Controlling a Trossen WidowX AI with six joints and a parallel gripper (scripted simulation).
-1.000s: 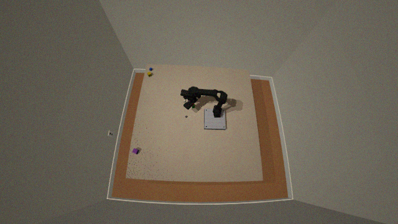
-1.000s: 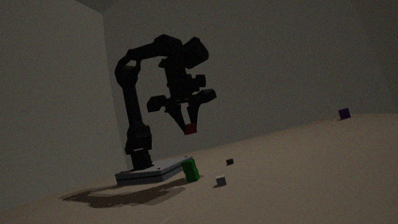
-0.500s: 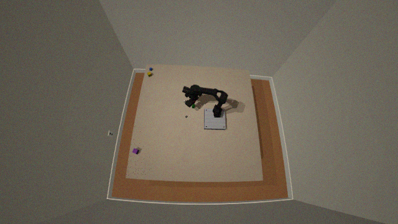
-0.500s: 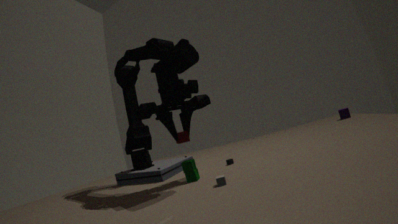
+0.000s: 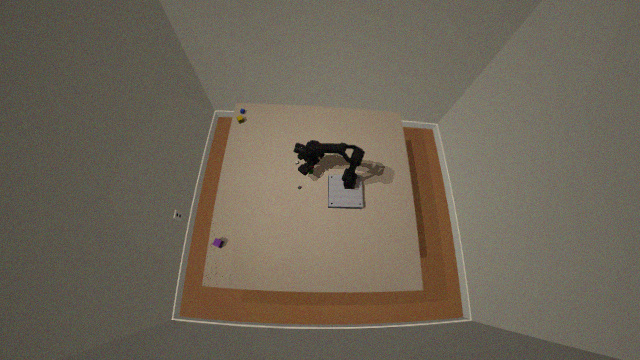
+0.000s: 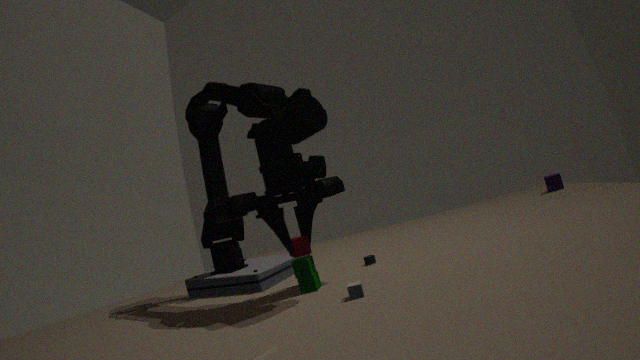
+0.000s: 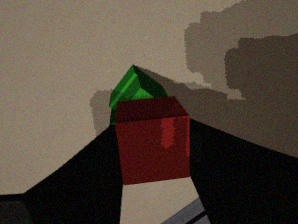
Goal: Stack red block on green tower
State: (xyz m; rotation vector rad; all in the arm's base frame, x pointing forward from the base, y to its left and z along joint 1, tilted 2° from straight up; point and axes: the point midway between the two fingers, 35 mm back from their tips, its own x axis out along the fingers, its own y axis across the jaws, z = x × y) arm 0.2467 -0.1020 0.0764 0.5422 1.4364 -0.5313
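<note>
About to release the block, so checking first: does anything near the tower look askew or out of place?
The red block sits in the shut gripper right above the green tower. In the wrist view the tower looks turned relative to the block, corner forward, and pokes out to one side, so the two seem imperfectly aligned. The tower stands upright.

The tan table (image 5: 300, 250) carries a purple cube (image 5: 217, 242) and a green tower (image 6: 306, 273).
</note>
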